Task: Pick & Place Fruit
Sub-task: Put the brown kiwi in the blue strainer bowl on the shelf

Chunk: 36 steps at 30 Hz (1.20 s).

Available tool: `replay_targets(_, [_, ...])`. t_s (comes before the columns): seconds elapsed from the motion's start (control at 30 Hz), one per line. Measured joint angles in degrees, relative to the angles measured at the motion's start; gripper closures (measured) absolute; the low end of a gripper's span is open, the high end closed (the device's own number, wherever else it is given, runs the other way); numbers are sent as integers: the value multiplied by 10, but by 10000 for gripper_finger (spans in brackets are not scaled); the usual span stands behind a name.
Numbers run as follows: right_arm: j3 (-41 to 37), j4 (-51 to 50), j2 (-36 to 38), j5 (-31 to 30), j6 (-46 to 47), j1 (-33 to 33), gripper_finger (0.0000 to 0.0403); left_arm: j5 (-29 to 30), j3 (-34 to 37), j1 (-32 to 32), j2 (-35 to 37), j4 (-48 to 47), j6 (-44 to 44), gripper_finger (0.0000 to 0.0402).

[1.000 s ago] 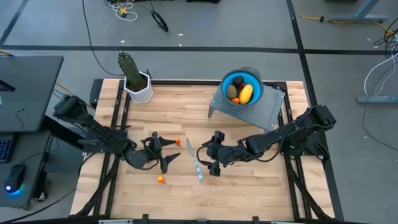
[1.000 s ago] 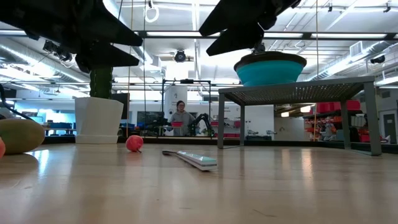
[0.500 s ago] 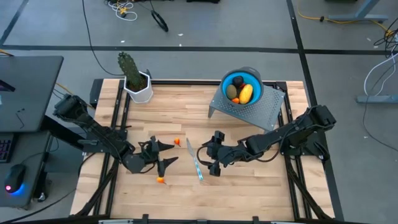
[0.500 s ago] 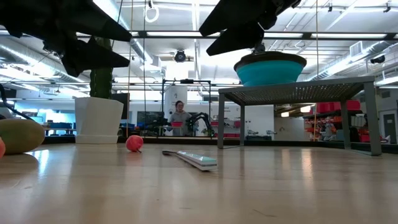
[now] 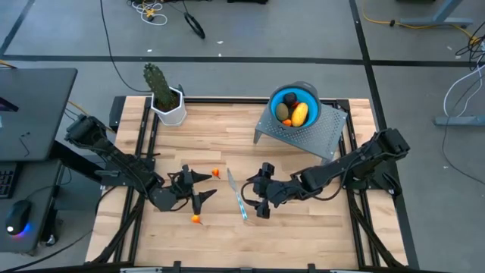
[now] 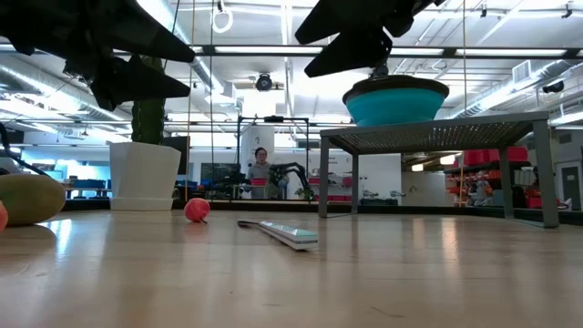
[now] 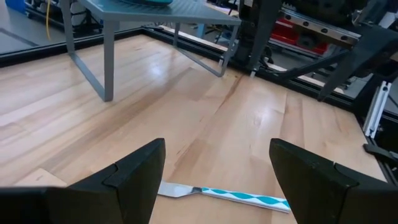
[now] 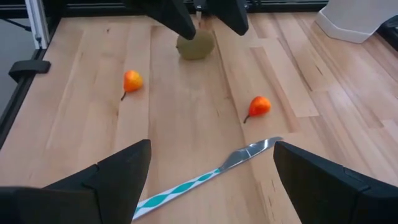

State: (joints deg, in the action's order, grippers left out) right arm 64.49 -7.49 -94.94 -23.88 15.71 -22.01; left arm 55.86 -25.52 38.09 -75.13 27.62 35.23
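An olive-brown fruit (image 8: 195, 45) lies on the wooden table, under my left gripper (image 5: 206, 186), which hangs open above it without touching it. Two tiny orange fruits (image 5: 216, 173) (image 5: 195, 219) lie nearby on the table. My right gripper (image 5: 259, 189) stands open above the table, just right of the silvery-blue knife (image 5: 237, 196), and holds nothing. A blue bowl (image 5: 307, 95) on a grey mesh stand (image 5: 303, 135) holds a yellow fruit (image 5: 300, 114), a dark purple one (image 5: 289, 98) and an olive one (image 5: 282, 111).
A green cactus in a white pot (image 5: 165, 98) stands at the far left corner. The knife lies flat between the two grippers. Bare wood stretches along the near edge and at the right, in front of the stand. A person shows far off in the room behind.
My left gripper has rolled a little about the line it points along and drawn slightly toward the table's left edge, staying open and above the table. The fruits and the knife lie where they were.
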Motion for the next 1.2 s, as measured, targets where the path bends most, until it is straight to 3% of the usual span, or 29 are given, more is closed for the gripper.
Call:
replay_targets(0.47, [0,0,0,-1,-11,7,52,8,0,-33,0,-2,-29,107])
replay_targets(0.63, [0,7,0,-1,-11,18,52,-69,0,-58,0,-32,11,107])
replay_targets(0.9, [0,34,-34,5,-26,28,52,-254,0,-87,36,-130,107,107])
replay_targets(1.0, [0,38,-45,6,-27,30,52,-260,-2,-87,74,-185,124,107])
replay_targets(1.2, [0,39,-52,34,-27,31,52,-255,-69,-85,132,-474,225,107])
